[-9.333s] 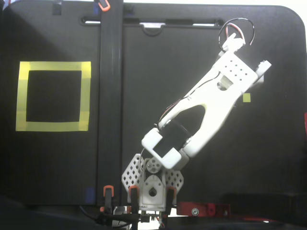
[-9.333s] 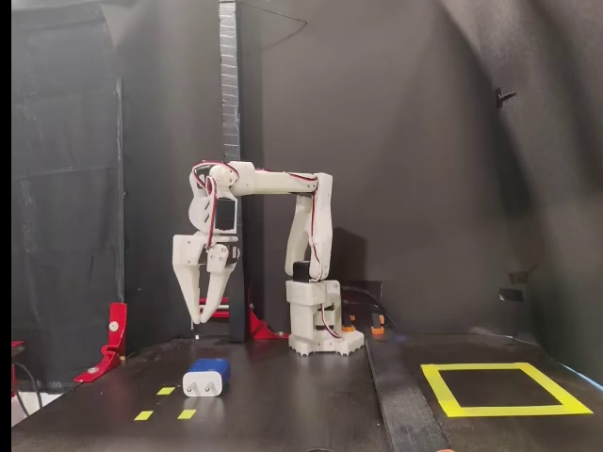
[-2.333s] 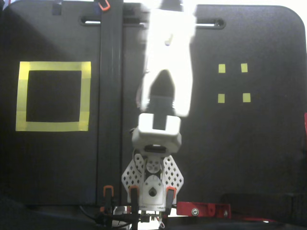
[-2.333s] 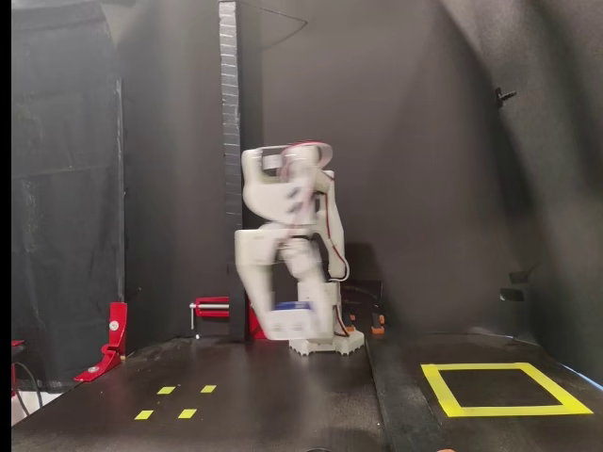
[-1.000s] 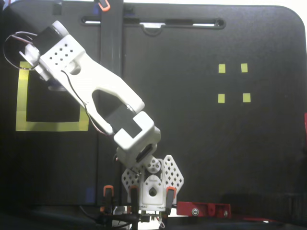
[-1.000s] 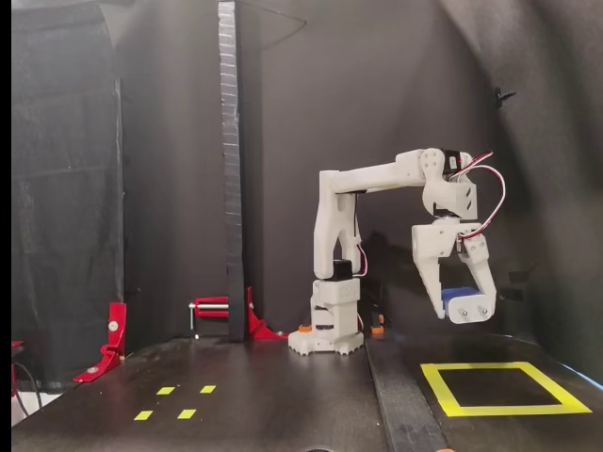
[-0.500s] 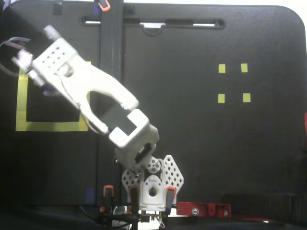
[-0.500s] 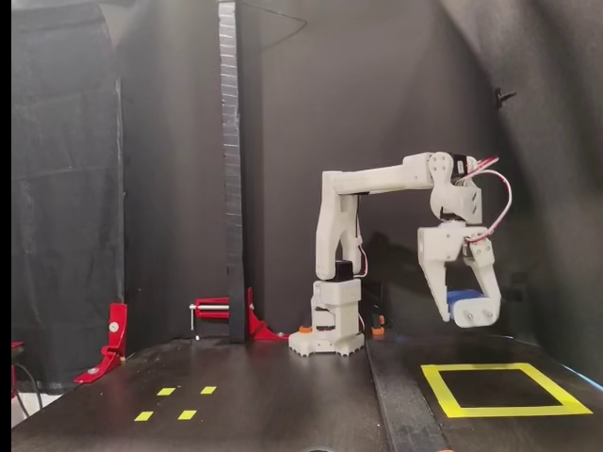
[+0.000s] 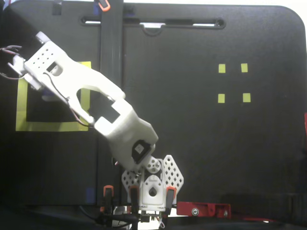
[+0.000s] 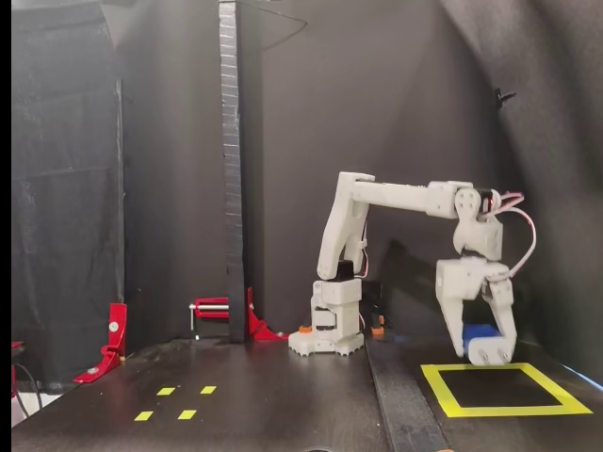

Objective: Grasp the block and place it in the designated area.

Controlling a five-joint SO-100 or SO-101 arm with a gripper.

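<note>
Moved: since the frame half a second back, the arm has stretched a little further out and dropped slightly, so the gripper now hangs a little lower over the yellow frame.
Claw: clamped on the block, whose blue body shows between the white fingers in the side-on fixed view; from above part of it shows beside the gripper.
Block: off the floor, held just above the black interior of the designated area; whether its white tip already touches the surface cannot be told.
Key relation: the black interior lies directly under and slightly towards the camera from the claw in the side view. From above, the gripper end sits over the left part of the yellow square.
Long axis: unclear, though the fingers leave most of the block in view.
Step in hand: final lowering, probably, with release to follow.
Watch for: the block dropping on the tape, not inside it.
Elsewhere: four small yellow markers stand bare, well apart from the arm.
</note>
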